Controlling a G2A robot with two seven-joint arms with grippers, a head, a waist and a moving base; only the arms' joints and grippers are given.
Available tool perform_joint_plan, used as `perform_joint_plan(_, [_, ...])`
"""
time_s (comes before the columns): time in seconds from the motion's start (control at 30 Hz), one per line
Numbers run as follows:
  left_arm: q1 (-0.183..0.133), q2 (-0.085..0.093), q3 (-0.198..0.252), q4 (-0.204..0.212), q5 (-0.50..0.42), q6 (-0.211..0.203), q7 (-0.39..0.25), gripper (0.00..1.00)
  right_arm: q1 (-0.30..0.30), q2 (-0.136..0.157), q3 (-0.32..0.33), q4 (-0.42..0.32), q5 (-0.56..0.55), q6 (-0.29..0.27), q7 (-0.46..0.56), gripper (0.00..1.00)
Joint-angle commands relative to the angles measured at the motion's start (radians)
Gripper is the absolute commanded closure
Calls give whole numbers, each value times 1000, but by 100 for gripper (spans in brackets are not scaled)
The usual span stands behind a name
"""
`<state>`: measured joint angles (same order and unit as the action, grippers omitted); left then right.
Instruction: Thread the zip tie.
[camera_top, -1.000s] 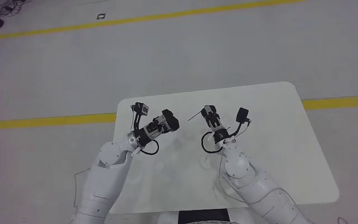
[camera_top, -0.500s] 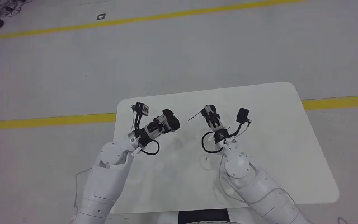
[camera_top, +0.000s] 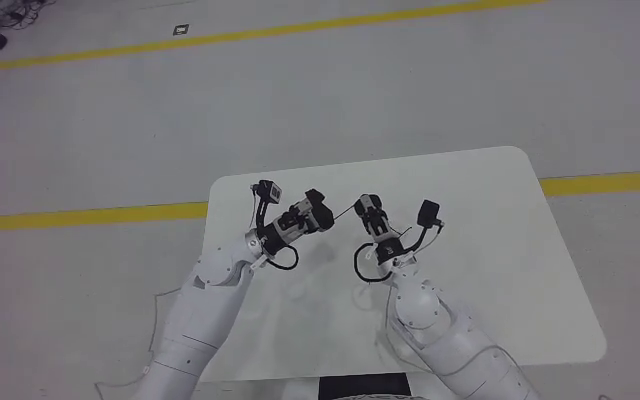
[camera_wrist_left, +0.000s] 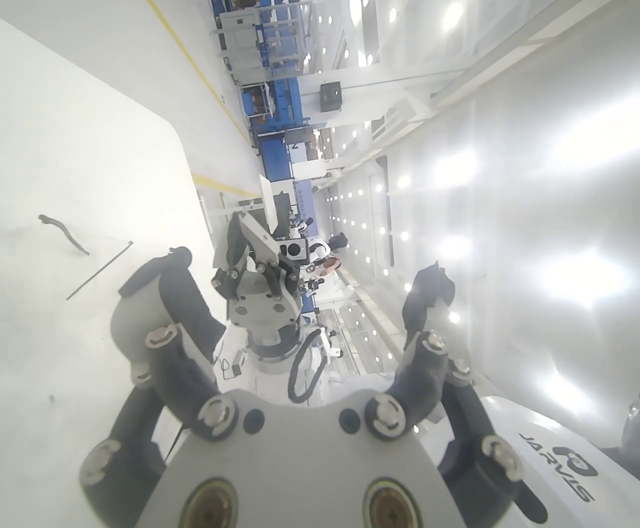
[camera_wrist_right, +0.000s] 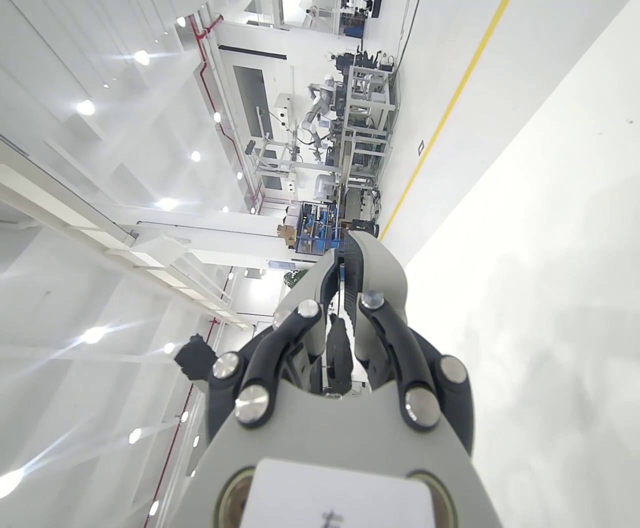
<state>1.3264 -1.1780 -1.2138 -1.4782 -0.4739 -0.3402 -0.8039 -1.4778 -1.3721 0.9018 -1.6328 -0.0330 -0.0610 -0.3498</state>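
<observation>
Light, thin and springy, the zip tie (camera_wrist_left: 99, 271) seems to stick out in the air from the right claw (camera_wrist_right: 346, 245), pinched shut on it, so the wide-open, empty left claw (camera_wrist_left: 302, 271) should likely pinch its head end.

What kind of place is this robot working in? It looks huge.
Most likely a big factory-style hall or robotics lab: a yellow line painted across the pale floor, blue workbenches and racks of equipment in the background, and a high ceiling with rows of lights.
</observation>
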Motion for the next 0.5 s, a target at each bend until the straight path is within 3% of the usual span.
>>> perform_joint_plan(0.0, [-11,-3,10,8,-18,0,-3,0,-2,-3,-2,2,-4,2,0,100])
perform_joint_plan(0.23, [-23,-11,29,36,-33,0,-10,0,-8,-13,2,1,-6,2,-6,100])
perform_joint_plan(0.47, [7,-5,-12,14,-9,0,-2,0,-17,-19,20,-5,-18,1,-11,100])
